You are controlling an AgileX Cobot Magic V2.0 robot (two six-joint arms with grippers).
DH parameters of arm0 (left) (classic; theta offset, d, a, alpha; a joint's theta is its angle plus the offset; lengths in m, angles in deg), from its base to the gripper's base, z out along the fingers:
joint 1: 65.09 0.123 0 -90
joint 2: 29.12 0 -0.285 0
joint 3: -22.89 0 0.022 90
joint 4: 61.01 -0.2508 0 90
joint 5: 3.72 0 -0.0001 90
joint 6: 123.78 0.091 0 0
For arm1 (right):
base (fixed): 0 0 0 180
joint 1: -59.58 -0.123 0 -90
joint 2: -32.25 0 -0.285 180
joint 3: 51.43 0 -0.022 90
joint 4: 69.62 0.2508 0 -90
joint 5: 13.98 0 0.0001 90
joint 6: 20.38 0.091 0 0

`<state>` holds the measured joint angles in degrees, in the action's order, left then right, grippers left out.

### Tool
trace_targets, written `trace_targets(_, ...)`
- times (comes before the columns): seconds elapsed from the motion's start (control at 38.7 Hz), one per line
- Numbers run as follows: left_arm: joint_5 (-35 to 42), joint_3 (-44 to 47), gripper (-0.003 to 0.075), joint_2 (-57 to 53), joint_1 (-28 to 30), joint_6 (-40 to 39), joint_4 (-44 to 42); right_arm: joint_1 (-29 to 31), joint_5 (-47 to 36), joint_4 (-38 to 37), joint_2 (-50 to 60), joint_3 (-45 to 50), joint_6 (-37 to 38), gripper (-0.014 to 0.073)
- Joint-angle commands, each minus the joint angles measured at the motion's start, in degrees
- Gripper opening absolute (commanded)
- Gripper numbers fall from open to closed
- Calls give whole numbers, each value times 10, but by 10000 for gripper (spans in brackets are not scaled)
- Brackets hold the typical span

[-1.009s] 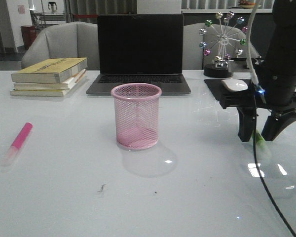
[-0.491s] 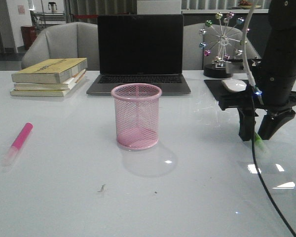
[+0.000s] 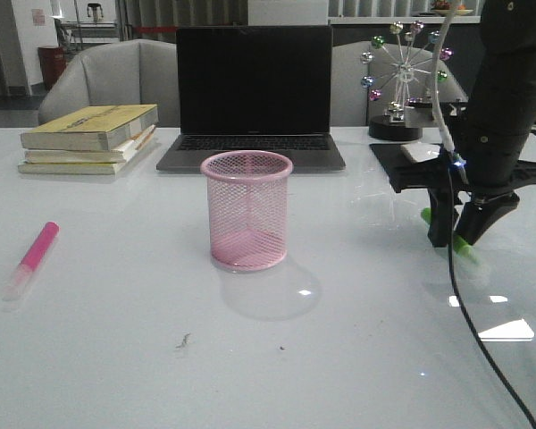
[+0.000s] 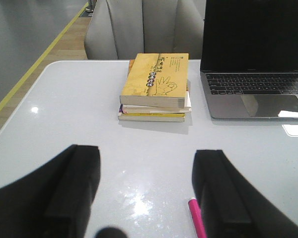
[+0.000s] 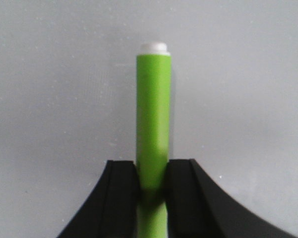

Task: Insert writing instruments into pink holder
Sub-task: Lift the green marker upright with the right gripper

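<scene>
Green marker (image 5: 152, 119) middle behind gripper (image 5: 152, 188) fingers

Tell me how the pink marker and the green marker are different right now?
The pink marker lies flat on the table, far left of the pink holder; the green marker is on the right. Nothing touches the pink one; the right tool pinches the green one, tilted. Neither is in the holder yet.

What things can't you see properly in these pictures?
- Green marker, front view: the right gripper covers its middle, only the ends show.
- Pink marker, left wrist view: cut off by the picture's edge, partly behind a finger.
- Book title, left wrist view: too small to read.
- Laptop screen: dark, nothing shows.
</scene>
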<state>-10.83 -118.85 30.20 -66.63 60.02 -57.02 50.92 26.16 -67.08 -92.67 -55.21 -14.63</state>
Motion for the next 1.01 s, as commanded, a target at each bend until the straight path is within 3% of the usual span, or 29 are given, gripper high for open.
trace_targets(0.0, 43, -21, 468, -4, 0, -4, 4, -11, -52, 8, 64, -23, -3, 57)
trace_targets(0.41, 38, -21, 468, -4, 0, -3, 4, -117, -271, 8, 202, -21, -3, 57)
trace_targets(0.72, 38, -21, 468, -4, 0, -3, 4, -215, -516, 8, 201, 50, -3, 57)
trace_targets(0.98, 35, -21, 468, -2, 0, -2, -19, -229, -607, 7, 170, 116, -3, 57)
